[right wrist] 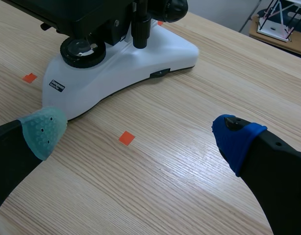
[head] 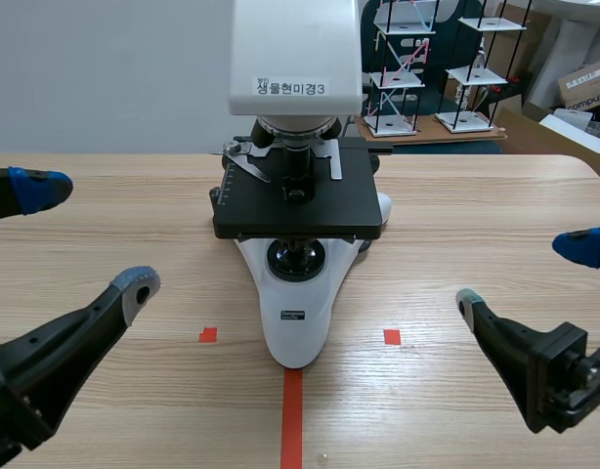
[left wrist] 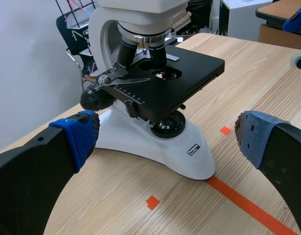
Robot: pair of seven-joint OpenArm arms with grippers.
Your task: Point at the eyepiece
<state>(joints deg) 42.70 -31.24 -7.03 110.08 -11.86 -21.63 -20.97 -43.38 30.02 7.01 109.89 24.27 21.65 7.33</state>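
Note:
A white and black microscope (head: 295,147) stands at the table's middle, its white head (head: 295,54) bearing a label and its black stage (head: 298,200) facing me. The eyepiece is not in view; the head runs off the top. My left gripper (head: 80,234) is open at the near left, apart from the microscope. My right gripper (head: 530,274) is open at the near right, also apart. In the left wrist view the microscope (left wrist: 155,93) lies ahead of the open left gripper (left wrist: 165,134). In the right wrist view the white base (right wrist: 126,68) and the black parts above it show ahead of the open right gripper (right wrist: 140,134).
Rod-and-plate model racks (head: 403,68) and cardboard boxes (head: 583,93) stand behind the table at the back right. Orange-red tape marks lie by the microscope's base. A grey wall is behind at the left.

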